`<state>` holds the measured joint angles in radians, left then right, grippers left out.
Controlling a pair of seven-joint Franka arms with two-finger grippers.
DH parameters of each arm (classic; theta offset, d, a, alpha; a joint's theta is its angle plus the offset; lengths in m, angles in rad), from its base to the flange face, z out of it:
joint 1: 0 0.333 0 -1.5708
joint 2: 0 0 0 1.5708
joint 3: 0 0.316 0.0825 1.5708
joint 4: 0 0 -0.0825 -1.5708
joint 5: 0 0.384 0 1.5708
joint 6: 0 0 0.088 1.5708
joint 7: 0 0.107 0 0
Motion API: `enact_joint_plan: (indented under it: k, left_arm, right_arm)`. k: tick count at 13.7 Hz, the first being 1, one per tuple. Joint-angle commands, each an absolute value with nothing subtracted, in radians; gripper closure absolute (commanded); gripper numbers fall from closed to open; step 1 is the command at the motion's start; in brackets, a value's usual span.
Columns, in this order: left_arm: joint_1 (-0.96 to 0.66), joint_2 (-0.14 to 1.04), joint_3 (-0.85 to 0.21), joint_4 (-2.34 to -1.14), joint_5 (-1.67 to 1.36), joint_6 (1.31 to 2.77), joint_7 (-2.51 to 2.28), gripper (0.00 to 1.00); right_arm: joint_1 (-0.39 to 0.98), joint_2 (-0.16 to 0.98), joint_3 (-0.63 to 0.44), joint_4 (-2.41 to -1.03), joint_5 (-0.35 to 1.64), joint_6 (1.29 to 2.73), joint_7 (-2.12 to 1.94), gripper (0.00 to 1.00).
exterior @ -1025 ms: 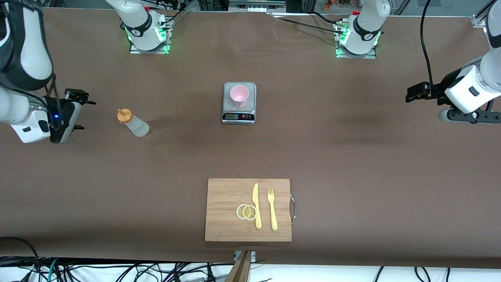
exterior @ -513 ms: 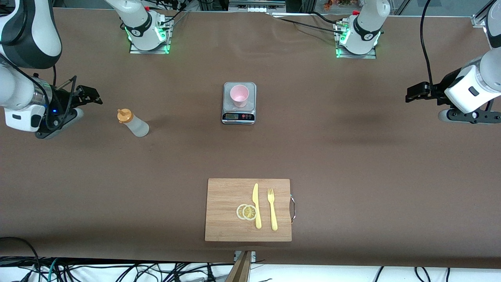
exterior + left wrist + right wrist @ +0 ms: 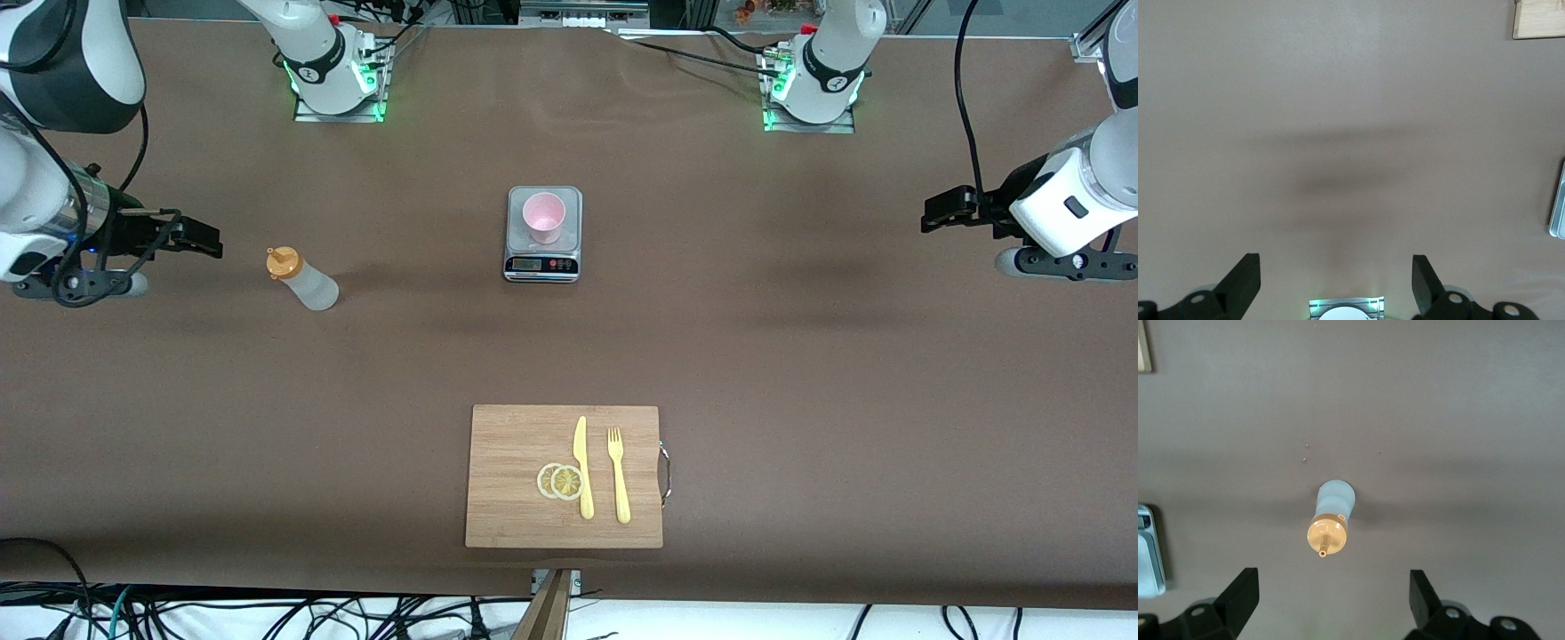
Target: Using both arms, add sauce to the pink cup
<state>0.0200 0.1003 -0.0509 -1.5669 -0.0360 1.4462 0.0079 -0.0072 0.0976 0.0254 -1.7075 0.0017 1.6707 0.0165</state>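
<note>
At the middle of the table [image 3: 800,356] the pink cup [image 3: 543,216] stands on a small kitchen scale [image 3: 543,263]. The sauce [image 3: 300,279] stands toward the right arm's end, untouched. The right gripper [image 3: 200,238] hovers beside it, jaws spread wide and empty. Over the left arm's end the left gripper [image 3: 942,211] waits, equally wide and empty. Nearer the front camera, a cutting board [image 3: 507,480] carries lemon slices [image 3: 560,481], a knife [image 3: 582,467] and a fork [image 3: 618,476].

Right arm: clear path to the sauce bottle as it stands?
Probably yes. The right gripper is open beside the upright sauce bottle, toward the right arm's end of the table, and nothing lies between them.
</note>
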Motion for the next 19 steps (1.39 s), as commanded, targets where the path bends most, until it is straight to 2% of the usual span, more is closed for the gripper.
enact_joint_plan:
  k: [1, 4, 7, 19]
  left_arm:
    - [0.017, 0.113, -0.051, -1.539, -0.011, 1.430, 0.028, 0.00]
    - [0.017, 0.113, -0.051, -1.539, -0.008, 1.428, 0.023, 0.00]
    - [0.015, 0.112, -0.051, -1.539, -0.008, 1.430, 0.023, 0.00]
    - [0.014, 0.112, -0.052, -1.537, -0.006, 1.430, 0.017, 0.00]
  right_arm:
    - [-0.008, 0.052, 0.020, -1.703, -0.005, 1.663, 0.060, 0.00]
    - [-0.009, -0.007, -0.009, -1.694, -0.005, 1.632, 0.060, 0.00]
    - [-0.011, -0.009, -0.037, -1.619, -0.002, 1.540, 0.069, 0.00]
    - [-0.006, 0.008, -0.066, -1.617, 0.029, 1.620, 0.066, 0.00]
